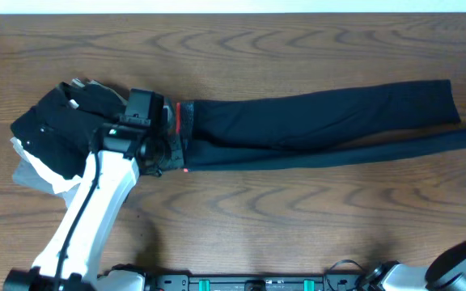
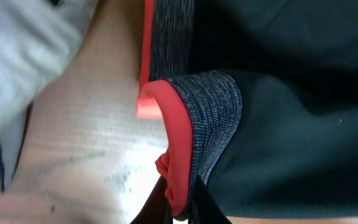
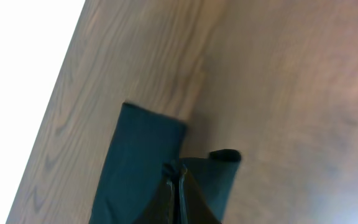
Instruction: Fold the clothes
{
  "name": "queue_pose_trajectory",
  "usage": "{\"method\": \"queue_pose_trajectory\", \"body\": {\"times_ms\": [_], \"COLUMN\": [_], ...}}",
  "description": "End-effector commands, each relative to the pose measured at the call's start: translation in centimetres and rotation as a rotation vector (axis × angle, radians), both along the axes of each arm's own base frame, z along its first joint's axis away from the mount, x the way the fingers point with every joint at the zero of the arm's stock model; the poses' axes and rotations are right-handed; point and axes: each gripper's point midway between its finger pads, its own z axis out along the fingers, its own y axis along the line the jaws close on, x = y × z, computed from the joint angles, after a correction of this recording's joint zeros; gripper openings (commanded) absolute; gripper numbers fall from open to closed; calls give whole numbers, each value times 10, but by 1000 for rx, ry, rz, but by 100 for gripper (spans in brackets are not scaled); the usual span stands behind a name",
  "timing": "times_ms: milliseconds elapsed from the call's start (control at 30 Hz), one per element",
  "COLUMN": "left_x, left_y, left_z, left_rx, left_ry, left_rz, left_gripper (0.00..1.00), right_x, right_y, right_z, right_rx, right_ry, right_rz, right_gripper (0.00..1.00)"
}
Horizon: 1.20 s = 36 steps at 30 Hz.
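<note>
The leggings point(image 1: 314, 121) lie stretched across the desk point(image 1: 298, 48), with the waistband to the left and the legs running far to the right. A heap of garments point(image 1: 47, 133) lies just left of the waistband. The left end effector point(image 2: 180, 202) pinches the waistband's edge. The right end effector point(image 3: 179, 180) pinches one leg's far end.

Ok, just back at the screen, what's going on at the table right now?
Both arms hold the leggings, which lie stretched out lengthwise on the table, not yet folded. The left gripper is pinched on the coral-red waistband beside the heap of other garments. The right gripper appears closed on one leg's end at the opposite end.
</note>
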Motion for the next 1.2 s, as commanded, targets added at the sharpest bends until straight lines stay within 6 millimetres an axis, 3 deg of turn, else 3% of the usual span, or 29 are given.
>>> {"method": "queue_pose_trajectory", "body": {"times_ms": [0, 233, 600, 800, 1167], "left_x": [14, 37, 80, 95, 109], "left_y": [5, 1, -5, 2, 12], "left_z": [-10, -33, -29, -32, -56], "left_rx": [49, 57, 26, 55, 88], "left_ry": [-7, -17, -163, -205, -187], "left_rz": [-52, -86, -29, 33, 138], "left_gripper": [6, 6, 6, 7, 6], "right_x": [26, 63, 100, 123, 153], "right_y": [5, 8, 16, 20, 22], "right_z": [-14, -39, -86, -99, -112], "right_rx": [29, 26, 89, 70, 116], "right_ry": [-18, -53, -93, -140, -273], "right_rz": [10, 48, 38, 68, 28], "right_gripper": [1, 1, 1, 1, 1]}}
